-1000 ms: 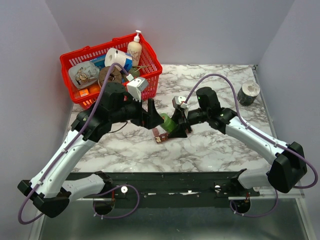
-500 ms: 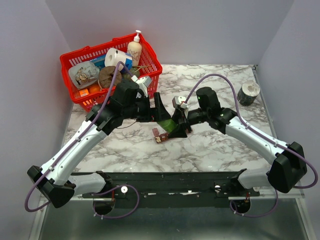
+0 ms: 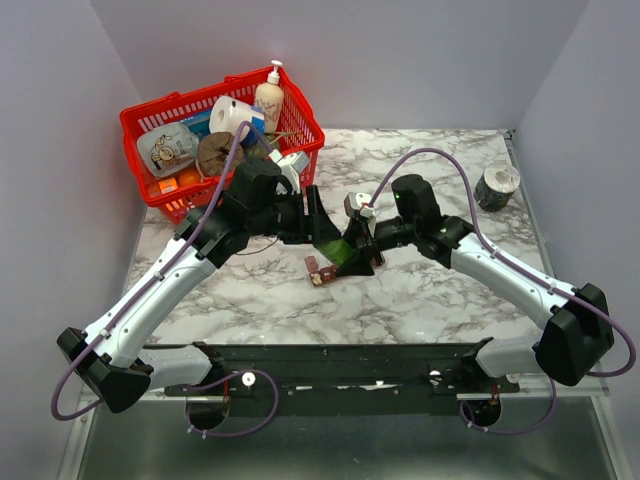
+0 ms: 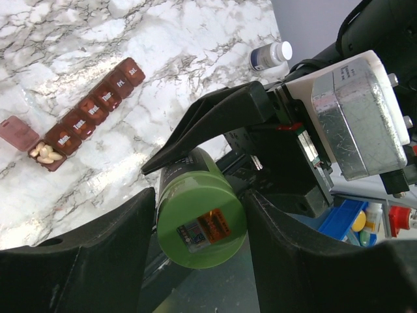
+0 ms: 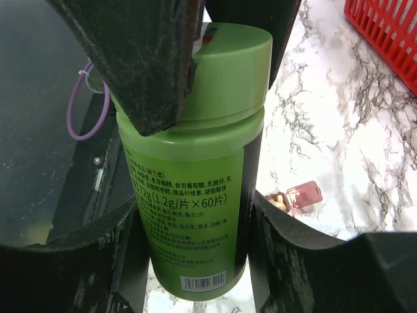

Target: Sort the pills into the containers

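A green pill bottle (image 3: pixel 338 250) is held above the marble table, with my right gripper (image 5: pixel 195 215) shut on its labelled body (image 5: pixel 195 195). My left gripper (image 4: pixel 202 195) straddles the bottle's green cap (image 4: pixel 202 218), and its fingers (image 5: pixel 143 65) are closing in on both sides of it. The containers (image 4: pixel 91 111) are a dark red strip of day-marked compartments lying flat on the table, below the bottle (image 3: pixel 320 270). The strip's end compartment has its lid (image 4: pixel 16 134) flipped open. Several pale pills (image 4: pixel 47 154) lie inside that compartment.
A red wire basket (image 3: pixel 160 115) full of household items stands at the back left, close behind my left wrist. A small white bottle (image 4: pixel 268 55) lies at the table's far right (image 3: pixel 497 185). The black mounting rail (image 3: pixel 350 365) runs along the near edge.
My left arm swung right, away from the basket, to the bottle, and its jaws closed in around the cap. The right arm and the bottle stayed put.
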Controlling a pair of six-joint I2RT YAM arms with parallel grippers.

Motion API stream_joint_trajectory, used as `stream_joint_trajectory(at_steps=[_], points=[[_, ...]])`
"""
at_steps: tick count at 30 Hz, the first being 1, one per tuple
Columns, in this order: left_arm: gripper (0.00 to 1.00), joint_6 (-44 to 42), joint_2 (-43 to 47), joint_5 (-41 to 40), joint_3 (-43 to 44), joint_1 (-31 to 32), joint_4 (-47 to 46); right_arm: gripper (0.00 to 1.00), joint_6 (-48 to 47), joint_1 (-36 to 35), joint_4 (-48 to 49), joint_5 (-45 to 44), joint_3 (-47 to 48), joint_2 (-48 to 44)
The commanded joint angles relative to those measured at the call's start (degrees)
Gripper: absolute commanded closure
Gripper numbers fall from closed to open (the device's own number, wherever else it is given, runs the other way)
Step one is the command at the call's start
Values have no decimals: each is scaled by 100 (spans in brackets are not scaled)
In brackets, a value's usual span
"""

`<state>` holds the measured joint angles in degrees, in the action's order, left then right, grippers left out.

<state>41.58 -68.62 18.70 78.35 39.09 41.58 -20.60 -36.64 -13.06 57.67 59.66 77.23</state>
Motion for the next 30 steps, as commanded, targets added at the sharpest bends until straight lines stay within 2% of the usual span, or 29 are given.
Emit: stream_joint_trajectory(at_steps=[1,5,12,17,19,22,23,25,26,30], points=[[41,-168,-116,424,155,11,166,99,-76,26,172,51,169,-68],[48,-545,-143,941,58,11,-1,99,-41,26,172,104,186,-50],[50,-2065,-160,2602,-363,-24,-475,99,38,26,216,227,169,-59],[49,-3443,-239,2867,-241,-24,-20,99,39,26,225,245,178,-68],[48,-3700,-397,2885,-92,-33,244,99,47,34,234,254,169,-68],[35,-3623,-468,2631,-4,-42,176,100,47,26,234,236,160,-85],[25,-3526,-433,2526,-12,-59,79,99,39,26,234,219,160,-85],[13,-3201,-197,2236,-135,-103,-324,99,30,26,234,218,152,-94],[2,-3105,-109,2156,-170,-121,-439,99,30,26,225,210,160,-86],[1,-2726,138,2226,-250,-244,-730,99,21,17,225,218,160,-85]])
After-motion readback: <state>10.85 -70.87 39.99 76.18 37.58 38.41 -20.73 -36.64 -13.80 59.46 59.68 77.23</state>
